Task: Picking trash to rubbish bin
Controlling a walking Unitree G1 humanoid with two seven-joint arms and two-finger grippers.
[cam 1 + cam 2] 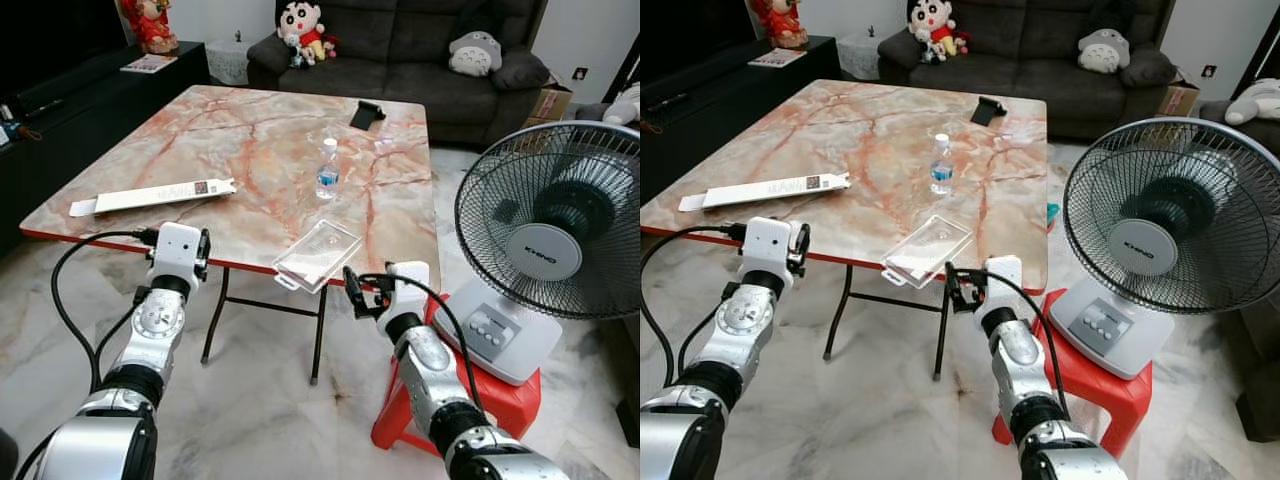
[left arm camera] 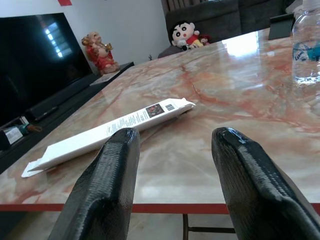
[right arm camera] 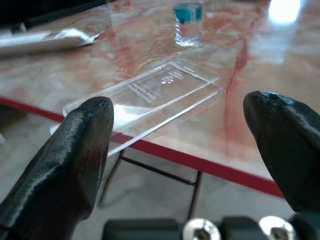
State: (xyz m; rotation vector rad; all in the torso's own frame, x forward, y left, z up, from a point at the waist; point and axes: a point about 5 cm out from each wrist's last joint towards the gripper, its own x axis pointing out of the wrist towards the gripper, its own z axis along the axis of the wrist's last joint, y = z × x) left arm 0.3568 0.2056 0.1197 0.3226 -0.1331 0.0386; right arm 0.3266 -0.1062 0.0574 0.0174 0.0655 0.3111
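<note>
- I am viewing a marble-patterned bench point(image 1: 250, 130) with a red front edge; both grippers are hovering just short of that edge, above the level of its top.
- Right gripper point(image 1: 352, 290): I am holding it before the clear plastic tray point(image 1: 316, 254), its jaws standing wide apart and touching nothing. In the right wrist view the tray point(image 3: 150, 95) is lying between the two black fingers point(image 3: 70, 160), part of it overhanging the bench edge.
- Left gripper point(image 2: 172, 180): I am keeping it at the bench's near left edge, jaws apart and empty, pointing toward the long white carton point(image 1: 150, 196) lying flat on the bench.
- A water bottle point(image 1: 327, 168) with a blue label is standing upright near the bench centre, beyond the tray and well apart from it.
- A small dark object point(image 1: 367, 114) is resting at the far side of the bench.
- A standing fan point(image 1: 555, 240) is sitting on a red stool point(image 1: 500, 400) to the right of the bench.
- A dark sofa point(image 1: 400, 50) with plush toys is standing behind.
</note>
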